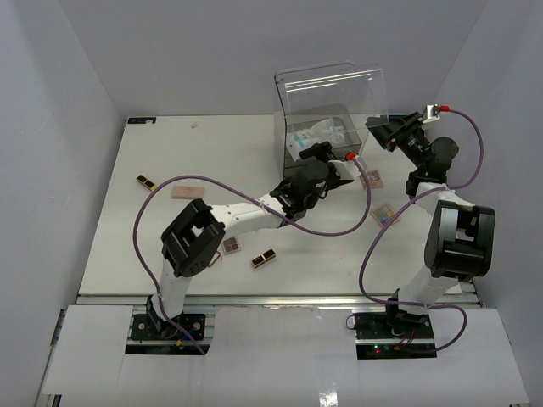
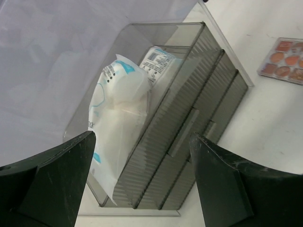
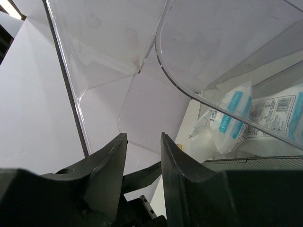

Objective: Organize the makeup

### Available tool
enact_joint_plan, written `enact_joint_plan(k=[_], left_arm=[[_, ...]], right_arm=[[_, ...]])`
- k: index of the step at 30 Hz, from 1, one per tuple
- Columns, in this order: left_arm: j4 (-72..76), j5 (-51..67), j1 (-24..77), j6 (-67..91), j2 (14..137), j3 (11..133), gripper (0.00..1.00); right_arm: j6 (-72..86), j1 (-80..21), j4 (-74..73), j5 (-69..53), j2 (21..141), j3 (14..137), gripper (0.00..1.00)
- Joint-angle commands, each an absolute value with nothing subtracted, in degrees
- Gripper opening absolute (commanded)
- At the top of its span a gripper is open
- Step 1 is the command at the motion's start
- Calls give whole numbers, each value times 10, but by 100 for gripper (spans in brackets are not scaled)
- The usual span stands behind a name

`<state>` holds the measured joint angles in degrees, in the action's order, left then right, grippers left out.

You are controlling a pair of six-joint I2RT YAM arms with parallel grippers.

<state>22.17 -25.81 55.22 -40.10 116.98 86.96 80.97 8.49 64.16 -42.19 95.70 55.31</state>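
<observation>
Two white-blue sachets [image 1: 318, 134] lie in the top compartment of the clear acrylic drawer box [image 1: 293, 157]; they also show in the left wrist view [image 2: 118, 109] and the right wrist view [image 3: 227, 120]. My left gripper [image 1: 339, 170] is wide open and empty in front of the box's ribbed drawers [image 2: 189, 127]. My right gripper [image 1: 379, 131] is at the box's right side by the raised clear lid [image 3: 142, 104], its jaws a narrow gap apart [image 3: 140, 137]. A palette [image 1: 371, 179] and a multicoloured palette [image 1: 384, 214] lie right of the box.
On the table's left are a black-gold lipstick tube [image 1: 146, 181] and a pink palette [image 1: 185, 192]. Near the left arm lie a brown palette [image 1: 231, 245] and another dark tube [image 1: 263, 259]. Purple cables loop over the middle. White walls enclose the table.
</observation>
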Motion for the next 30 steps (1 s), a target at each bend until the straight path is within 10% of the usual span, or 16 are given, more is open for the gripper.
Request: enact_joint_plan(k=[1, 10, 18, 30], left_arm=[[193, -227, 562, -358, 1087, 815, 91], [128, -179, 584, -234, 933, 642, 86], [-2, -157, 573, -92, 755, 605, 87], [-48, 109, 319, 98, 655, 553, 90]], right_arm=[[811, 83, 688, -428, 928, 555, 41], [764, 86, 663, -434, 925, 532, 44], [454, 89, 285, -362, 873, 517, 46], [219, 88, 216, -449, 885, 489, 66]])
